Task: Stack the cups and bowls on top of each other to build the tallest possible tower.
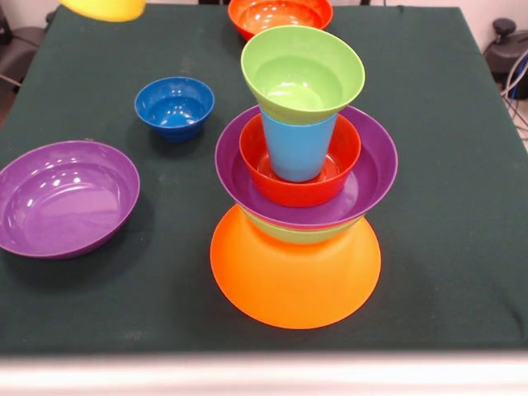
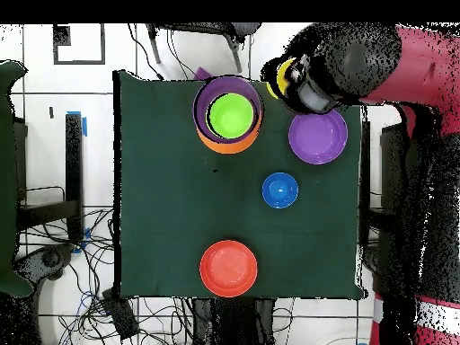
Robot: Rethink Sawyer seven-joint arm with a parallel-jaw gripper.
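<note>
We see the tower (image 1: 297,206) in the centre of the front view: an upturned orange bowl (image 1: 295,280) as base, then a green bowl showing only as a rim, a purple bowl (image 1: 371,177), a red-orange bowl (image 1: 301,194), the light blue cup (image 1: 297,148) standing upright in it, and a green bowl (image 1: 303,73) on top.

The yellow cup (image 1: 103,8) sits at the upper left edge of that view, cut off so only its lower part shows. In the overhead view the yellow cup (image 2: 286,74) lies at the arm's end (image 2: 310,85), upper right of centre, and the tower (image 2: 229,115) lies just to its left, with the top bowl facing up.

We judge the cup is carried, but the fingers are hidden behind the arm and the cup, so we cannot tell how the jaws stand.

Loose on the table (image 1: 445,124) are 3 bowls: a purple one (image 1: 66,198) at left, a small dark blue one (image 1: 174,106) and a red-orange one (image 1: 280,15) cut off at the top edge.
</note>
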